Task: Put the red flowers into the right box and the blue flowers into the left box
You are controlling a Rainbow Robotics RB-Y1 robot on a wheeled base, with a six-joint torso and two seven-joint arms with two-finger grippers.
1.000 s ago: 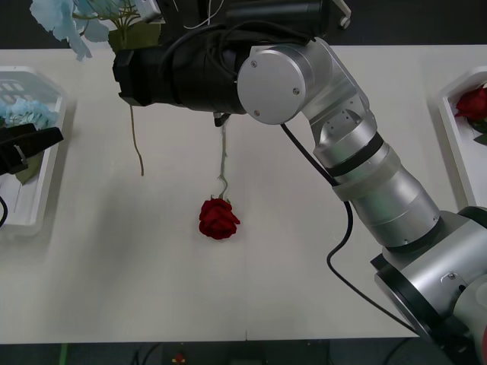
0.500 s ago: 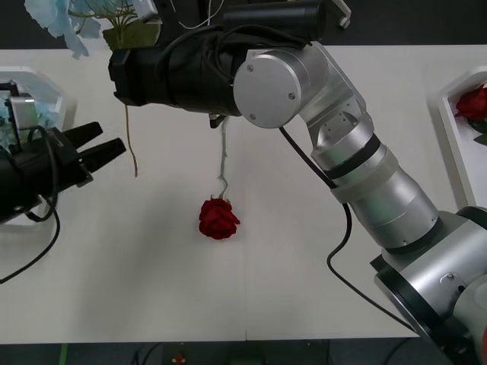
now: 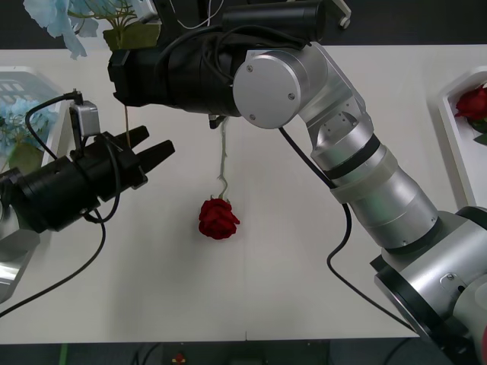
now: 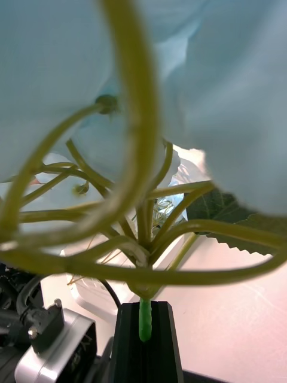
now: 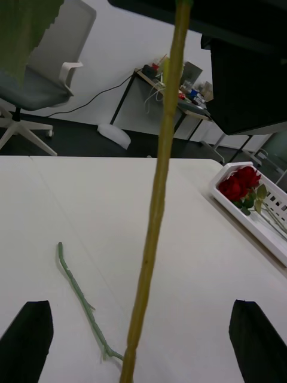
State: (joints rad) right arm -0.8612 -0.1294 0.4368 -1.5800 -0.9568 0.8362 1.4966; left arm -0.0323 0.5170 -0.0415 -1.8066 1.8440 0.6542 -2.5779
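Note:
My right gripper (image 4: 143, 320) is shut on the stem top of a blue flower (image 3: 57, 19), held high over the table's far left. Its long bare stem (image 3: 125, 114) hangs down. In the left wrist view that stem (image 5: 156, 203) hangs in the gap between the spread fingers (image 5: 27, 341) of my open left gripper (image 3: 156, 141); I see no contact. One red flower (image 3: 218, 218) lies mid-table, its green stem (image 5: 78, 287) pointing away. The left box (image 3: 15, 80) holds blue flowers (image 3: 19, 114). The right box (image 3: 454, 129) holds red flowers (image 3: 473, 103).
My right arm's big silver links (image 3: 350, 144) span the table from lower right to upper left, above the lying rose's stem. Bare tabletop (image 3: 304, 289) lies toward the front. An office chair (image 5: 54, 72) and a desk stand beyond the table.
My left arm has swung out from over the left box toward the table's middle, up to the hanging stem. The right arm and its blue flower have hardly moved.

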